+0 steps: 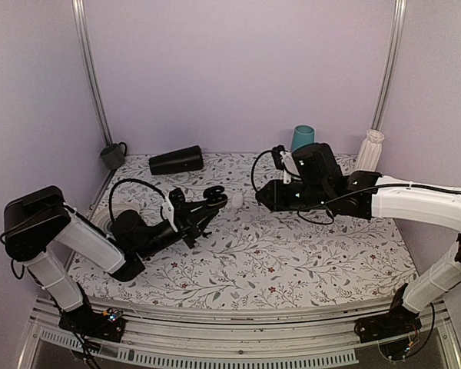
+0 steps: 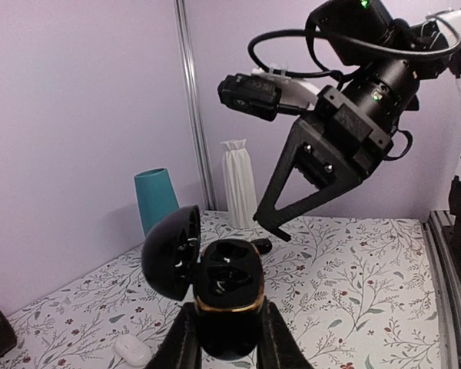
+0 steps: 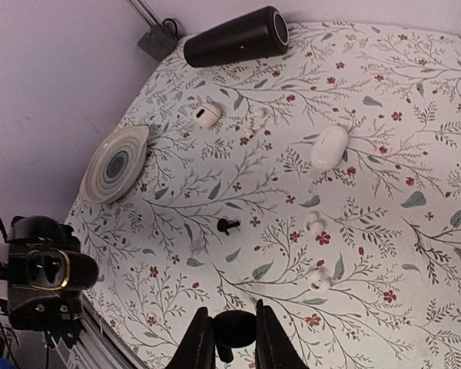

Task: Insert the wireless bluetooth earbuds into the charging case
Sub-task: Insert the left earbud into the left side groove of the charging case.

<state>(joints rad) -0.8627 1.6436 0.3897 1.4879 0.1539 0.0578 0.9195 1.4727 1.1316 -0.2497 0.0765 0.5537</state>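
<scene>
The black charging case (image 2: 229,280) stands upright with its lid swung open to the left, and my left gripper (image 2: 228,311) is shut on its lower body. Its gold-rimmed wells look dark inside. The same case (image 3: 50,269) shows at the left edge of the right wrist view. My right gripper (image 3: 232,319) hangs above the cloth, shut on a tiny black earbud (image 3: 234,330) whose stem points down. A second black earbud (image 3: 227,225) lies loose on the cloth. From above, the right gripper (image 1: 263,194) sits just right of the held case (image 1: 213,192).
Several white earbuds (image 3: 314,223) (image 3: 319,278), a white oval case (image 3: 329,146) and an open white case (image 3: 206,115) lie on the floral cloth. A black cylinder (image 1: 176,160), grey mug (image 1: 112,155), teal cup (image 1: 302,138) and white vase (image 1: 369,150) line the back. A striped plate (image 3: 117,163) sits left.
</scene>
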